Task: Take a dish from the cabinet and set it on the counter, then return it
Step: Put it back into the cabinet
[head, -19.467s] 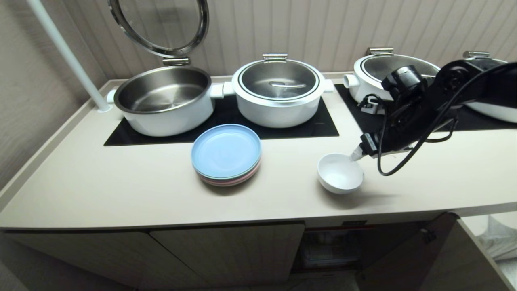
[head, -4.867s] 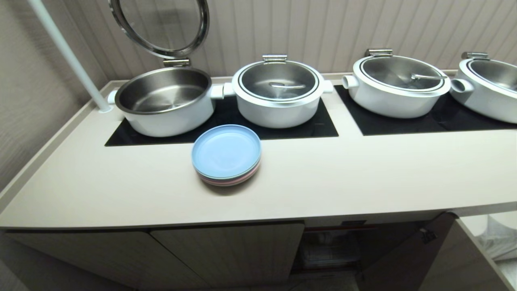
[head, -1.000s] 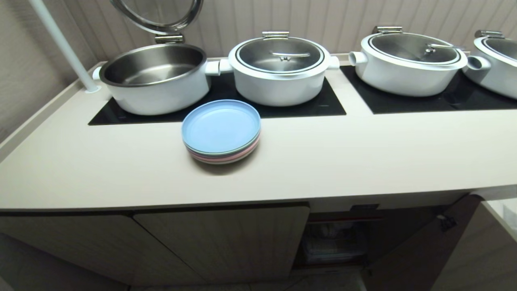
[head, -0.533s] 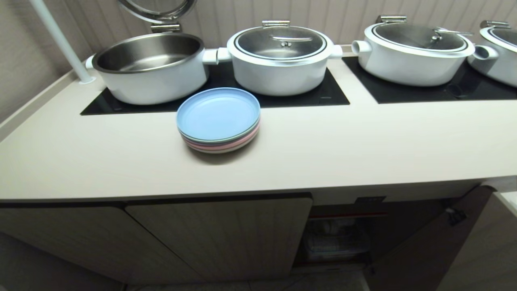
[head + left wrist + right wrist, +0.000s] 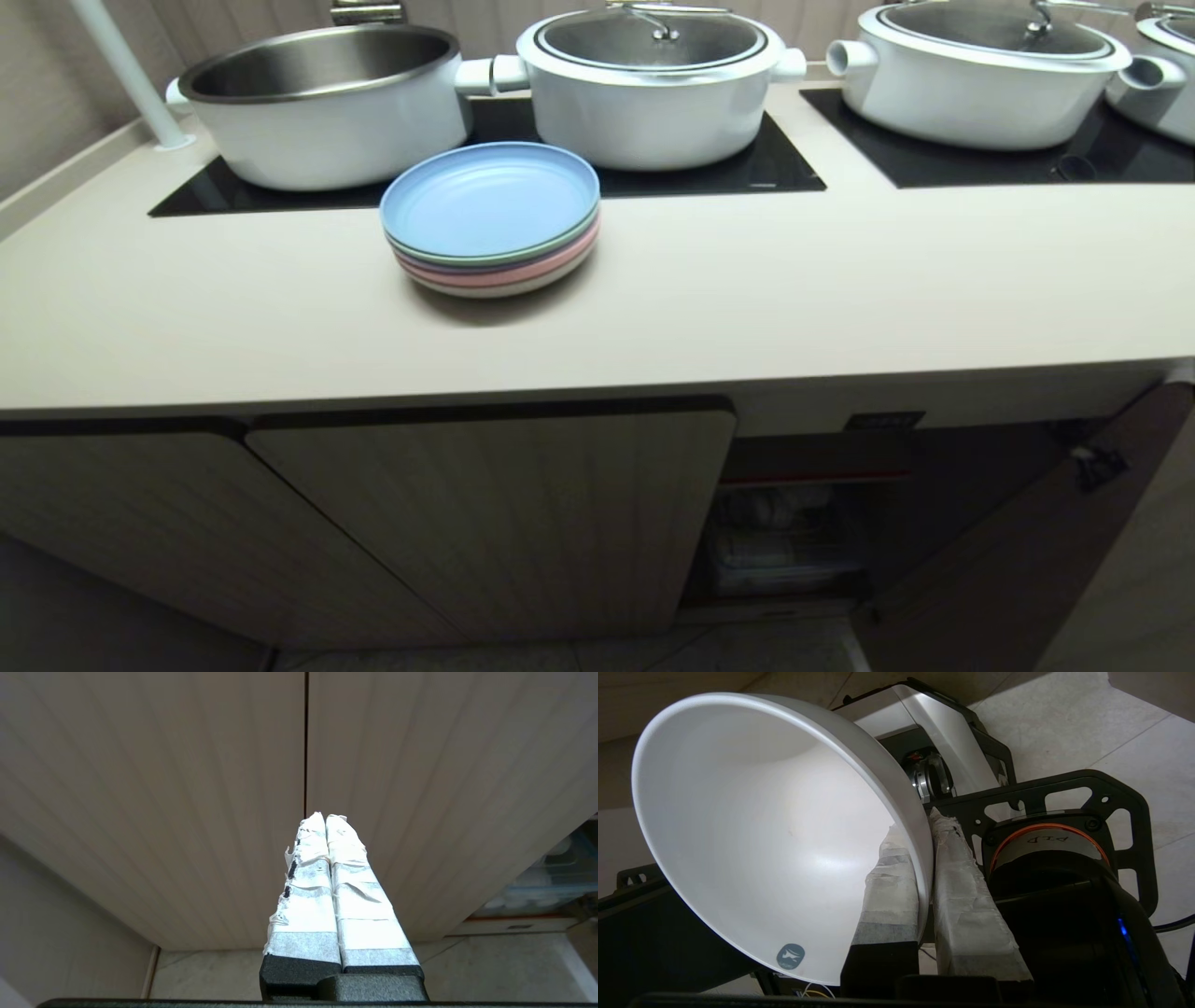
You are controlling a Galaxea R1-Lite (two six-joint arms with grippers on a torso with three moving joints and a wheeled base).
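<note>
Far left on the counter [image 5: 840, 299] there's a white pole [image 5: 126, 79], then an open steel-lined pot [image 5: 322, 103] on the black hob [image 5: 709, 168], with a stack of plates [image 5: 490, 219], blue one on top, just in front of it. Next along is a lidded pot [image 5: 649, 84], and two more lidded ones sit on the second hob panel further right. Below, the cabinet [image 5: 485, 523] doors on the left are closed and the left gripper [image 5: 324, 826] hangs in front of them, taped fingers pressed together, holding nothing. Further right the cabinet's open, red-edged shelf [image 5: 817, 476] showing. The right gripper [image 5: 917, 833] is down low over the robot's base, pinching the rim of the bowl [image 5: 756, 830], which is tipped on its side.
</note>
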